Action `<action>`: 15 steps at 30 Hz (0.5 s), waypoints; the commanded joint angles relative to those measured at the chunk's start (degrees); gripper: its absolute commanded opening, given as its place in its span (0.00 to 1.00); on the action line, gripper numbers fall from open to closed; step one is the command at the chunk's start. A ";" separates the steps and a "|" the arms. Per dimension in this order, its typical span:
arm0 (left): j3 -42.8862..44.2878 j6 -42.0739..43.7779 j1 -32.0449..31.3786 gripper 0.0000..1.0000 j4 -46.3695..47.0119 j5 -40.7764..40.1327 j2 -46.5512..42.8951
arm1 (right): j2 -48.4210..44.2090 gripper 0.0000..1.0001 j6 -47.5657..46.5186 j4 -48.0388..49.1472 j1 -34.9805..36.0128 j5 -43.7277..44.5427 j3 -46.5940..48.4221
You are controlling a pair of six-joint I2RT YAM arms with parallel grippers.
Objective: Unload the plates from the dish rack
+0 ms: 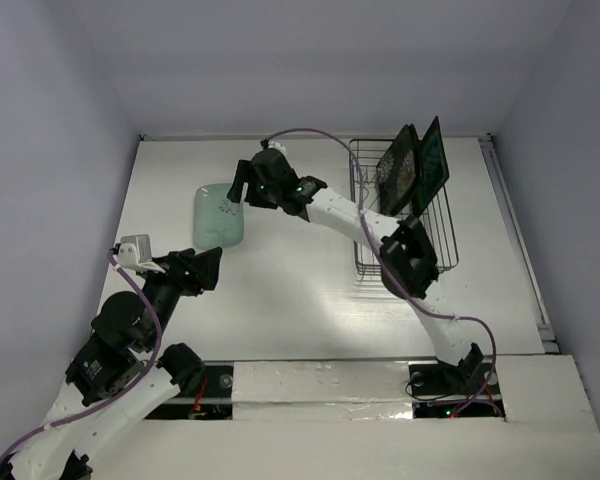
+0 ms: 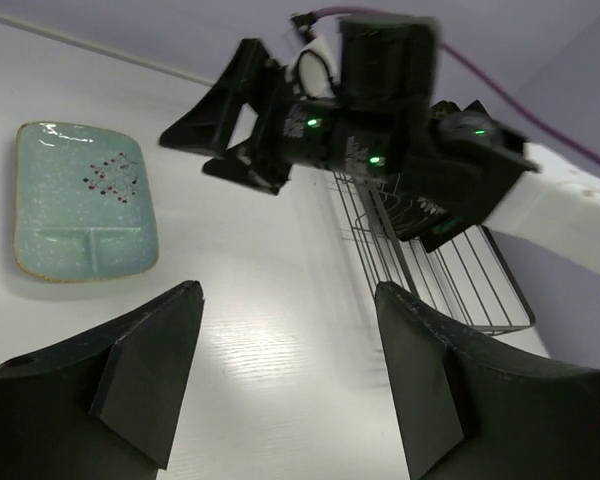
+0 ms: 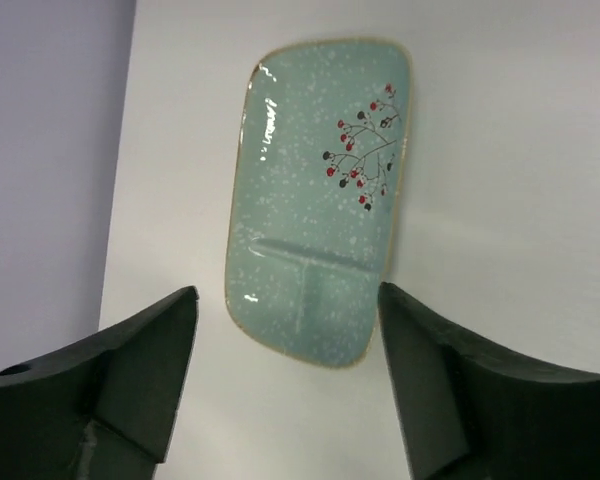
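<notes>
The pale mint-green plate lies flat on the white table, left of the dish rack. My right gripper hovers open just over its right end. In the right wrist view the plate lies beyond the open right gripper, untouched by either finger. Two plates stand upright in the rack: a black one with a white flower pattern and a dark-rimmed teal one. My left gripper is open and empty below the mint plate; its wrist view shows bare table between the fingers.
The right arm stretches from its base across the rack's left side to the mint plate. In the left wrist view the wire rack stands behind that arm. Grey walls close in at the left, back and right.
</notes>
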 commanded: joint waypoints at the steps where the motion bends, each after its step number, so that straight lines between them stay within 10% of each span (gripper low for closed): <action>1: -0.19 -0.28 0.13 0.67 2.18 0.36 0.94 | -10.74 0.74 -10.04 -2.73 0.33 7.38 -3.72; 2: -0.10 -0.37 0.13 0.71 2.88 1.93 1.55 | -13.20 0.59 -11.36 -3.00 -0.28 8.44 -7.47; 3: 0.16 -0.37 0.13 0.78 2.97 2.82 3.03 | -15.57 0.18 -13.80 -3.26 -1.76 9.93 -9.77; 5: 1.92 -2.73 0.13 0.89 4.10 6.67 4.71 | -23.48 0.00 -16.97 -5.10 -3.96 11.17 -14.34; 11: 6.84 -5.64 0.13 0.99 13.50 18.01 11.48 | -42.37 0.00 -24.54 -12.66 -15.65 17.23 -29.21; 15: 8.16 -9.32 0.13 0.99 20.10 22.68 16.83 | -46.27 0.22 -29.37 -18.81 -21.28 21.97 -30.72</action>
